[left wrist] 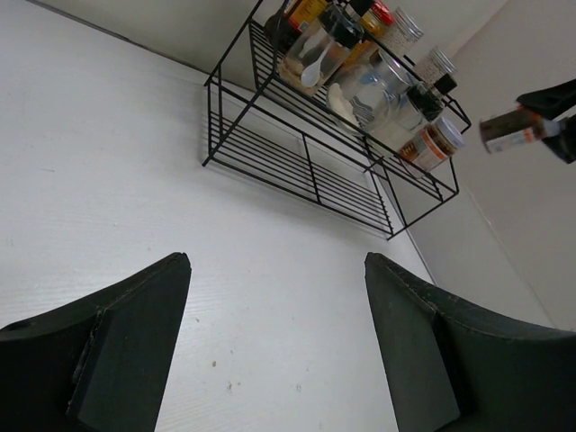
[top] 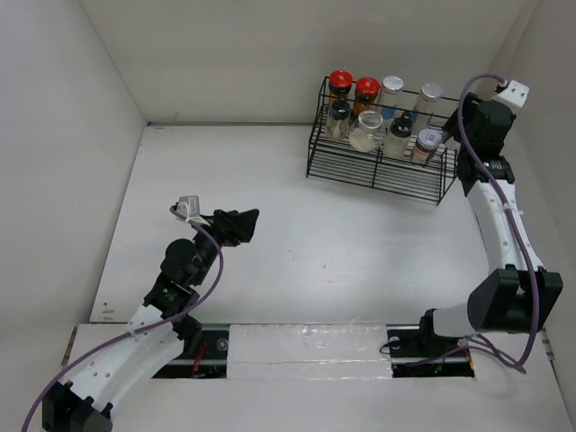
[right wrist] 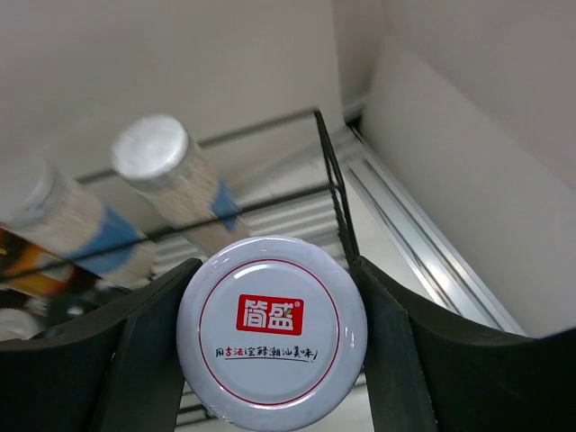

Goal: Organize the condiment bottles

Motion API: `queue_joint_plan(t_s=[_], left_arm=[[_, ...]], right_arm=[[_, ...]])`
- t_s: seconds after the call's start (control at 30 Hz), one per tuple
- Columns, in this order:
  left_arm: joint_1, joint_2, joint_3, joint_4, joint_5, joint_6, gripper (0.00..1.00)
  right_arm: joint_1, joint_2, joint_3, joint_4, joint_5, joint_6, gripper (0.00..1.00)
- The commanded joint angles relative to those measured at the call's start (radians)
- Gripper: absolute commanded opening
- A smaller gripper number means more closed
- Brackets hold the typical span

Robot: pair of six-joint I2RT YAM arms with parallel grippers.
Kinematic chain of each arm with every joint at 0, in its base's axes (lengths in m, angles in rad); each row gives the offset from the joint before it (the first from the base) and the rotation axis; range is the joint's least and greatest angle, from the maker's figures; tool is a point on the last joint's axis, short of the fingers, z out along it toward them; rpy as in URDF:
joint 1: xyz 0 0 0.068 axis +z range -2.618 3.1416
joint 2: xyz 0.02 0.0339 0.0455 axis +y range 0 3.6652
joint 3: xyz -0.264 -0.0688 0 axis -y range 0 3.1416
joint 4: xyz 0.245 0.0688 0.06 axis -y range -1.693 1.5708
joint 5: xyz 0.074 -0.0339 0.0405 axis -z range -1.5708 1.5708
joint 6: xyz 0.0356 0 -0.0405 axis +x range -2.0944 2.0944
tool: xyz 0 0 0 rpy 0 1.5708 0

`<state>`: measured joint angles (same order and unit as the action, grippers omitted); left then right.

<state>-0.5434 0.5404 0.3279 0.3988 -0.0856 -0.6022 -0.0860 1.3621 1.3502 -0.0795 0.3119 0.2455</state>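
Note:
A black wire rack at the back right holds several condiment bottles: two red-capped ones, two silver-lidded blue-labelled ones, and dark and cream jars in front. My right gripper is shut on a jar with a white lid and a red logo, held in the air just off the rack's right end. In the left wrist view this jar shows to the right of the rack. My left gripper is open and empty above the table, left of centre.
White walls close in the table on the left, back and right. The right wall stands close to the rack's right end and my right arm. The rack's lower tier shows bare wires.

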Motion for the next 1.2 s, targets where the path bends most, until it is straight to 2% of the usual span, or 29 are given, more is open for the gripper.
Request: queue_joint_plan(t_s=[0.0,0.27,0.5,0.7,0.83,0.9,0.97,1.0,1.1,1.17], left_arm=[[-0.004,-0.003,0.030,0.066,0.020,0.005,0.74],[-0.004,-0.003,0.030,0.064,0.030,-0.004,0.74],[-0.004,-0.003,0.030,0.077,0.030,-0.004,0.74],[-0.004,-0.003,0.030,0.067,0.021,-0.004,0.74],[-0.004,-0.003,0.030,0.069,0.021,-0.004,0.74],[-0.004,-0.003,0.030,0.069,0.021,-0.004,0.74],[-0.004,0.006,0.030,0.069,0.021,-0.004,0.74],[-0.004,0.006,0.030,0.069,0.021,-0.004,0.74],[-0.004,0.015,0.030,0.078,0.021,-0.004,0.74],[-0.004,0.015,0.030,0.064,0.021,0.005,0.74]], right_arm=[[-0.009,-0.006,0.087,0.020,0.055,-0.012,0.32],[-0.052,0.048,0.027,0.055,0.026,-0.022,0.32],[-0.052,0.133,0.047,0.096,-0.019,-0.022,0.32],[-0.043,0.179,0.069,0.106,-0.030,-0.022,0.36],[-0.043,0.201,0.058,0.106,-0.020,-0.012,0.43],[-0.043,0.201,0.046,0.106,-0.008,-0.003,0.57],[-0.043,0.210,0.037,0.106,-0.019,-0.003,0.67],[-0.043,0.210,0.036,0.106,-0.019,-0.003,0.78],[-0.043,0.190,0.038,0.106,-0.019,0.008,0.89],[-0.043,0.175,0.038,0.106,-0.019,0.008,0.91]])
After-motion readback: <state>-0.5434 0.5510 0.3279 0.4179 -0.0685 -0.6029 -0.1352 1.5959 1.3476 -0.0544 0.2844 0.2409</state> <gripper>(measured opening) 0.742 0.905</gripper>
